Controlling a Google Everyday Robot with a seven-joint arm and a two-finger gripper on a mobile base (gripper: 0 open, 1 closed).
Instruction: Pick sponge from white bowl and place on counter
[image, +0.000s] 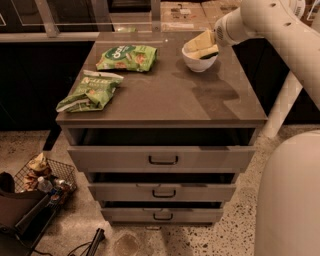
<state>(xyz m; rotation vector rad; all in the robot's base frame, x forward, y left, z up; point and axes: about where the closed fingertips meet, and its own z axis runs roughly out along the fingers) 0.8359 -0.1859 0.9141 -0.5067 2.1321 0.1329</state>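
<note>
The white bowl (198, 65) stands at the back right of the grey-brown counter (165, 97). The sponge (208, 52), pale yellow with a dark-green layer along its lower edge, lies in the bowl and sticks up above its rim. My gripper (196, 44) reaches down from the upper right on its white arm (260, 20). It is at the bowl's mouth, right over and against the sponge.
Two green snack bags lie on the counter, one at the back (126, 57) and one at the left (90, 91). The three drawers (162, 159) below stand slightly open. A wire basket (45, 177) sits on the floor at the left. My white body (292, 200) fills the lower right.
</note>
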